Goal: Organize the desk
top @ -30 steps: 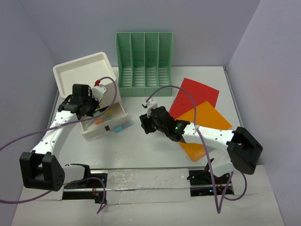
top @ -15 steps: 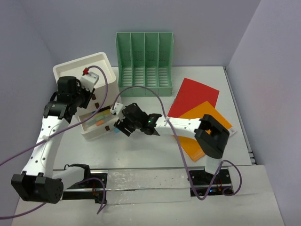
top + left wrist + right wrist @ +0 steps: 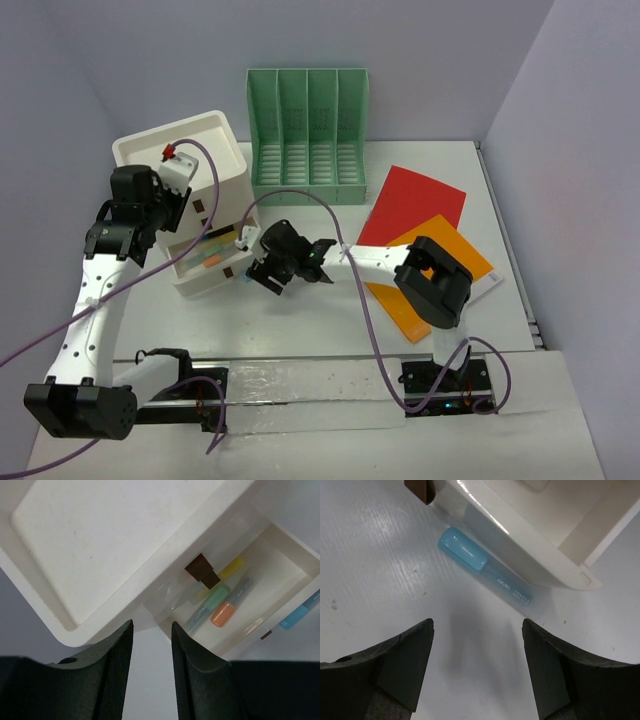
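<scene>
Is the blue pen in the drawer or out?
Out. The blue pen lies on the desk beside the drawer, not inside it.

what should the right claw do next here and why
Probably ease the open right claw forward and down over the blue highlighter, then close. It lies loose on the desk beside the pulled-out drawer, just ahead of the spread fingers, and similar pens already sit in that drawer.

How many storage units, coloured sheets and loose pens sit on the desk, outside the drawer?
Storage units: 2 (green file holder, white drawer box)
Coloured sheets: 2 (red sheet, orange sheet)
Loose pens: 1 (blue pen beside the drawer box)
Total: 5
</scene>
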